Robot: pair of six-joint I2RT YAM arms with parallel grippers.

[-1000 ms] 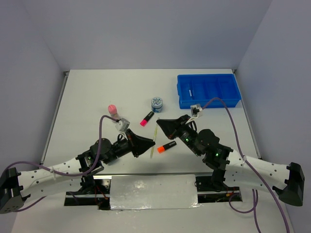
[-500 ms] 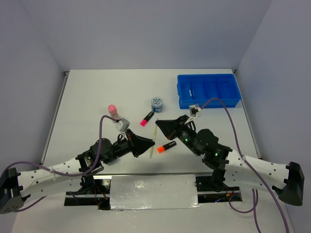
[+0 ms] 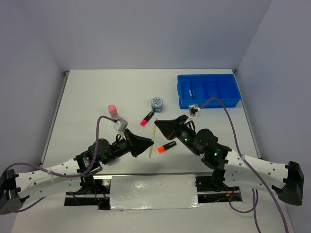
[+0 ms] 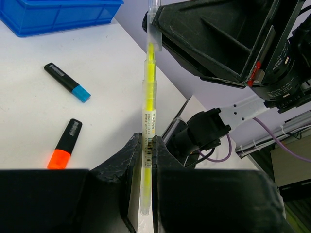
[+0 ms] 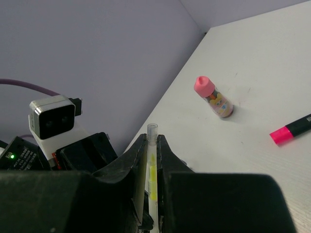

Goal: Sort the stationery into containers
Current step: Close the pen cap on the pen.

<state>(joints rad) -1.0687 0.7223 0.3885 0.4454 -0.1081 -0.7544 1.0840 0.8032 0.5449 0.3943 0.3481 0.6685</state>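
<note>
A thin pale pen with a yellow core (image 3: pixel 150 151) is held by both grippers. My left gripper (image 3: pixel 151 143) is shut on its lower part; in the left wrist view the pen (image 4: pixel 149 92) rises from my left gripper (image 4: pixel 147 140). My right gripper (image 3: pixel 157 124) is shut on its upper end; in the right wrist view the pen's tip (image 5: pixel 152 130) sticks out of that gripper (image 5: pixel 152 140). The bright blue tray (image 3: pixel 209 103) stands far right. An orange-capped marker (image 3: pixel 166 146), a pink-capped marker (image 3: pixel 146 119), a blue jar (image 3: pixel 157 103) and a pink-capped bottle (image 3: pixel 113 110) lie on the table.
The left wrist view shows a blue-capped marker (image 4: pixel 67 82) near the orange-capped one (image 4: pixel 64 144), and the tray's corner (image 4: pixel 48 24); the right arm hides that marker from above. The right wrist view shows the bottle (image 5: pixel 214 97) and pink-capped marker (image 5: pixel 291 130). Grey walls enclose the table.
Both grippers have shifted very slightly to the left with the pen still held between them. Nothing else on the table has moved.
</note>
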